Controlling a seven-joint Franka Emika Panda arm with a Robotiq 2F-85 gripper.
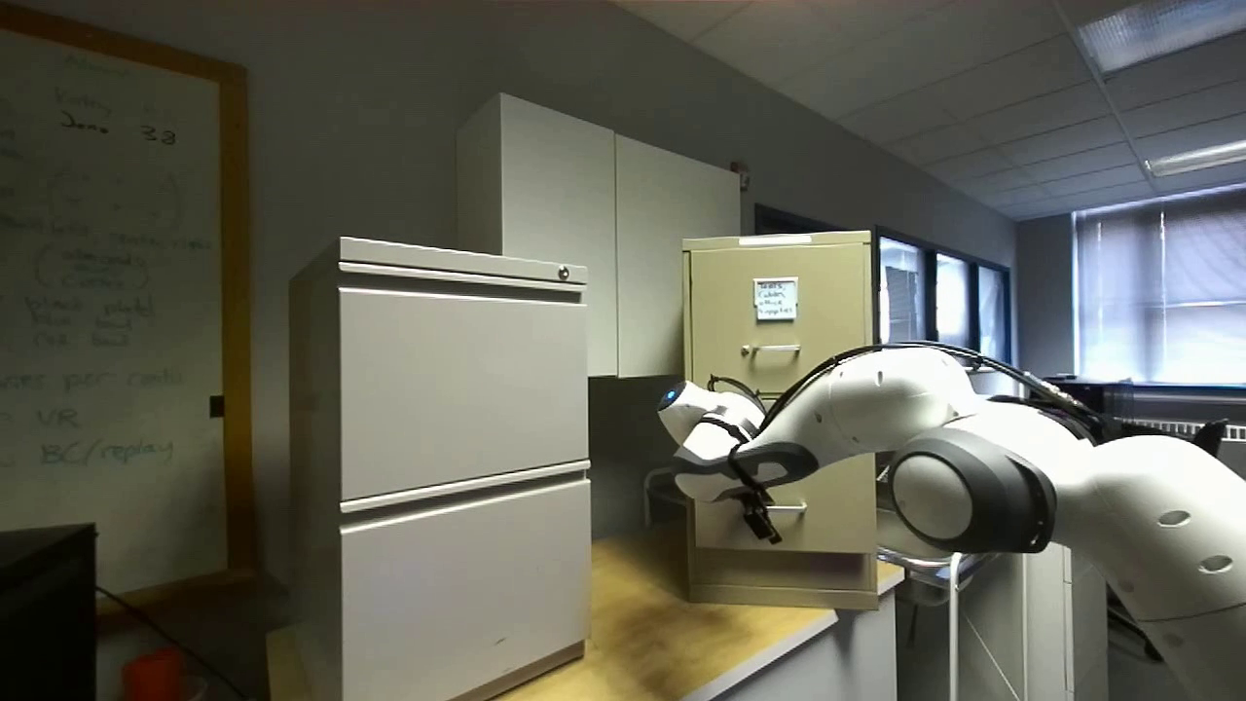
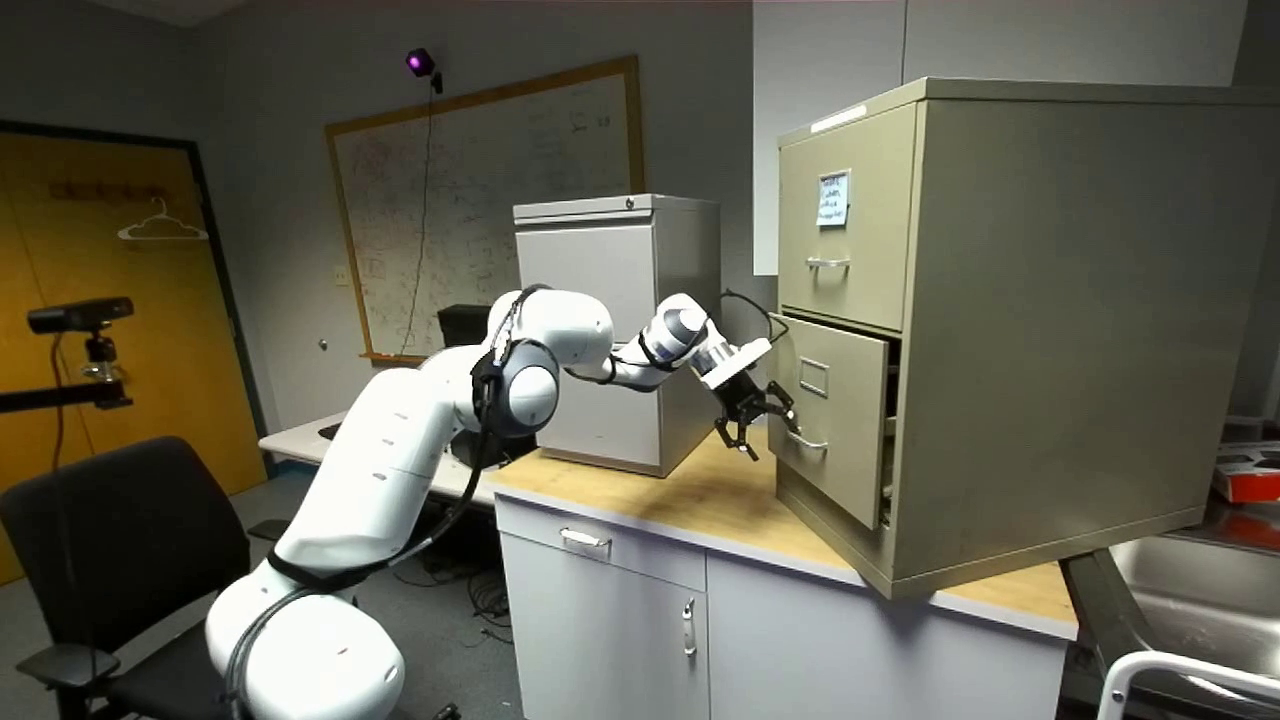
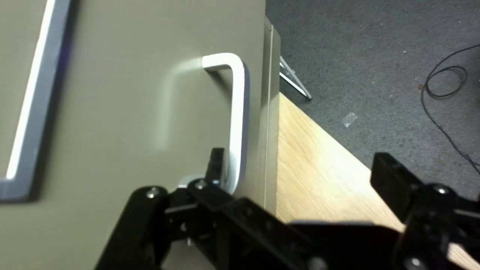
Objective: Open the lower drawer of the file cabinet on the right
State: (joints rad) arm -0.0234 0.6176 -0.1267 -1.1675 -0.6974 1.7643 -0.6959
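The tall beige file cabinet (image 1: pixel 720 312) with a white paper near its top shows in both exterior views (image 2: pixel 1060 300). Its lower drawer (image 2: pixel 845 385) stands partly pulled out, with a dark gap at its side. The drawer front also shows in an exterior view (image 1: pixel 842 497), partly behind the arm, and in the wrist view (image 3: pixel 127 97). My gripper (image 2: pixel 772 438) is open at the drawer's silver handle (image 3: pixel 237 105). In the wrist view my gripper (image 3: pixel 298 159) has one finger between the handle bar and the drawer front, at the bar's near end. The other finger is far off to the right.
A pale grey two-drawer cabinet (image 1: pixel 462 389) stands beside the file cabinet on the wooden counter (image 2: pixel 640 500). White wall cupboards (image 1: pixel 560 224) hang behind. A metal sink (image 2: pixel 1200 600) lies beside the file cabinet. A black chair (image 2: pixel 120 530) stands near the arm's base.
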